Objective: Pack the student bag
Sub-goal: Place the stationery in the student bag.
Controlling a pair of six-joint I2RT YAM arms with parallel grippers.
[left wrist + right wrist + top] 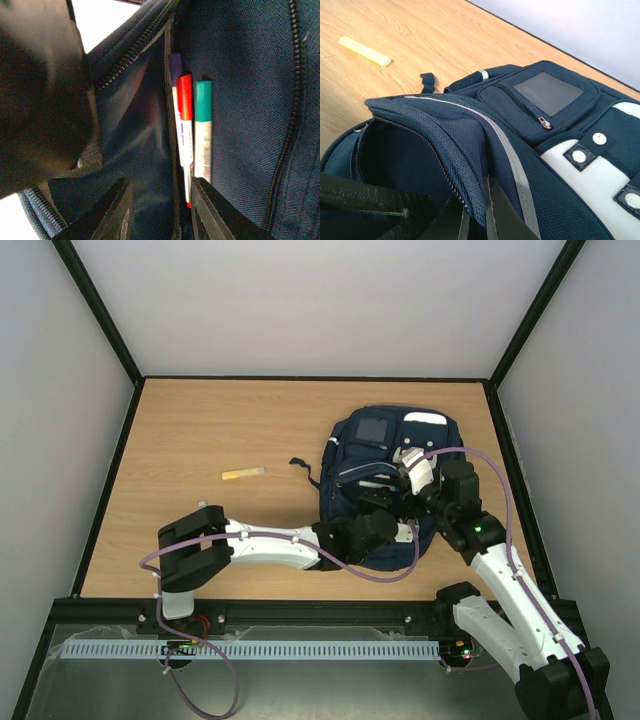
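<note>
The navy student bag (385,455) lies at the right middle of the table with its main zip open. My right gripper (480,219) is shut on the bag's upper zip edge (447,150) and holds the flap up; in the top view the gripper (413,478) sits over the bag. My left gripper (162,210) is inside the bag's opening, jaws open and empty; the top view shows it (375,530) at the bag's near edge. Three markers, purple (174,65), red (184,100) and green (203,125), lie inside along a seam, their tails by my right finger (210,210).
A short yellow stick (243,474) lies on the wood table left of the bag, also in the right wrist view (365,51). A black strap end (298,462) sticks out from the bag's left side. A blurred black shape (40,100) fills the left of the left wrist view.
</note>
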